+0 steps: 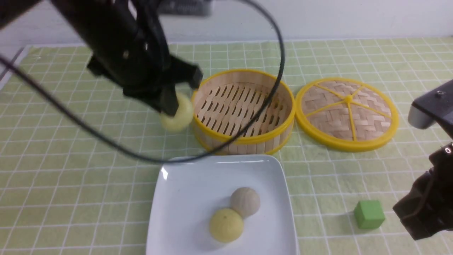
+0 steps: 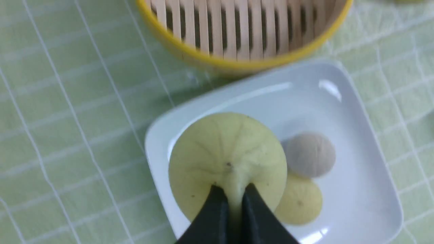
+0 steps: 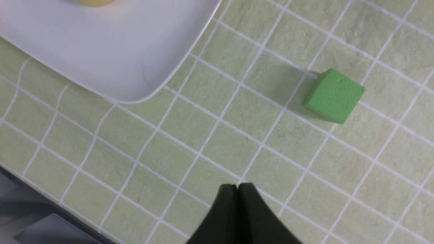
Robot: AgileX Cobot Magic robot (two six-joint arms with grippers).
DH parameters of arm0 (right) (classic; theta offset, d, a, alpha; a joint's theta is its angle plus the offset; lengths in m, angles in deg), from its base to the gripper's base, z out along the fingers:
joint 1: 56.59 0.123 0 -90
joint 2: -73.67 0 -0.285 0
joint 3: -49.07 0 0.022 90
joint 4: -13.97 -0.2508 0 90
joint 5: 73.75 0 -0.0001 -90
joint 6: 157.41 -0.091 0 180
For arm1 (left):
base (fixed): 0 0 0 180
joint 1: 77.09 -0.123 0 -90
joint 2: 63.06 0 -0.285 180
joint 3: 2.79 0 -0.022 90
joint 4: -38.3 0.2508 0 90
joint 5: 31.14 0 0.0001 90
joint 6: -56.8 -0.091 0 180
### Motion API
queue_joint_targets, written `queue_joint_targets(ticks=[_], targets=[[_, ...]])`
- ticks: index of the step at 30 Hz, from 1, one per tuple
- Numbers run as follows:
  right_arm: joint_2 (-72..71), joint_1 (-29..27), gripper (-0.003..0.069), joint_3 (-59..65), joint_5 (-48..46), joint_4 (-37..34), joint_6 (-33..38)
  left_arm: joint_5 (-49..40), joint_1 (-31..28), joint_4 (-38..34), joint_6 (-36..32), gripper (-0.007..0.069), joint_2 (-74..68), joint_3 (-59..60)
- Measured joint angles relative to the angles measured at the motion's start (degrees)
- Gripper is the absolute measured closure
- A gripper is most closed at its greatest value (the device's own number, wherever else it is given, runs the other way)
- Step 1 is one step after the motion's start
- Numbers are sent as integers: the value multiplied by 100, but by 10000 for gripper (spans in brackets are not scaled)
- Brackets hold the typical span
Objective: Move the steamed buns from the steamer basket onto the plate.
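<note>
Two buns sit on the plate, a yellow one touching a greyish-beige one. Third bun hangs left of the empty steamer basket, pinched in the left gripper, jaws clamped. Right gripper closed, empty, near right. One drop remaining, I reckon!

Steamer basket empty, yellow bun touching greyish bun on plate, third bun held aloft

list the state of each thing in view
left gripper, shut on held bun, in the air
right gripper, shut, empty
steamer basket, uncovered, empty
lid, off, flat on the cloth
plate, holds yellow bun and grey bun
green cube, resting on the cloth
</note>
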Motion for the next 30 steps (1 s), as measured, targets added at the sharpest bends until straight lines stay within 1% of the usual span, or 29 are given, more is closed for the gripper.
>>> queue_joint_targets(ticks=[1,5,8,9,10,11,12,13,14,18,19,22,24,25,26,27,29,30], targets=[[0,0,651,0,35,0,0,339,4,-107,0,603,112,548],[0,0,647,0,283,-6,0,2232,12,-515,0,597,254,2321],[-12,0,646,0,375,-6,0,2931,12,-588,0,584,86,2904],[-67,0,645,0,393,-6,-7,3241,12,-626,0,569,-24,3100],[-126,0,645,6,384,-6,-24,3369,12,-653,0,555,-99,3162],[-210,0,644,14,353,-6,-50,3417,12,-703,0,536,-196,3196],[-387,0,643,25,254,-6,-81,3442,12,-770,5,499,-299,3216],[-423,0,643,26,230,-6,-82,3442,12,-797,5,491,-316,3216],[-711,0,640,26,44,0,-125,3442,12,-891,5,432,-394,3221],[-1741,0,636,31,-380,72,-397,3378,12,-1045,5,234,-452,3195],[-2299,0,636,80,-364,152,-541,3317,12,-1047,5,165,-452,3137],[-3339,0,633,487,154,343,-775,3147,12,-1010,17,57,-404,2927],[-3943,0,631,949,684,451,-806,3058,12,-933,17,20,-329,2793],[-4170,0,631,1302,1094,498,-806,3014,12,-903,17,13,-319,2738],[-4457,0,630,1683,1637,539,-806,2926,12,-865,17,11,-288,2670],[-4497,0,630,1841,1726,552,-806,2898,12,-864,17,11,-290,2646],[-4805,0,629,2794,2896,651,-806,2759,12,-830,17,30,-283,2579],[-4813,0,629,2794,2976,651,-806,2752,12,-830,17,33,-283,2579]])
